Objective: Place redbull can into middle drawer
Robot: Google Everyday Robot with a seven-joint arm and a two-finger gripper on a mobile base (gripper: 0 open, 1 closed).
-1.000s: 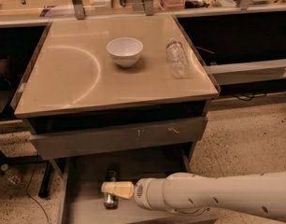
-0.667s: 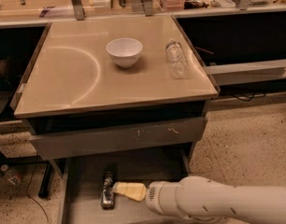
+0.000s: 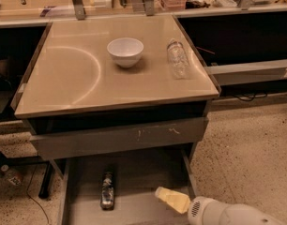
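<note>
The redbull can [image 3: 107,190] lies on its side on the flat grey floor of the open middle drawer [image 3: 143,175], near the drawer's left wall, its long axis pointing front to back. My gripper [image 3: 173,198], with yellowish fingertips on a white arm, is at the bottom right over the drawer's right part. It is well apart from the can and holds nothing.
Above the open drawer is a closed drawer front with white scratches [image 3: 120,137]. On the tan counter top [image 3: 73,78] stand a white bowl [image 3: 125,51] and a clear plastic bottle [image 3: 177,58] lying down. Speckled floor [image 3: 246,144] lies to the right.
The gripper, earlier at the can, has drawn back to the right and up. The can now lies free on the drawer floor.
</note>
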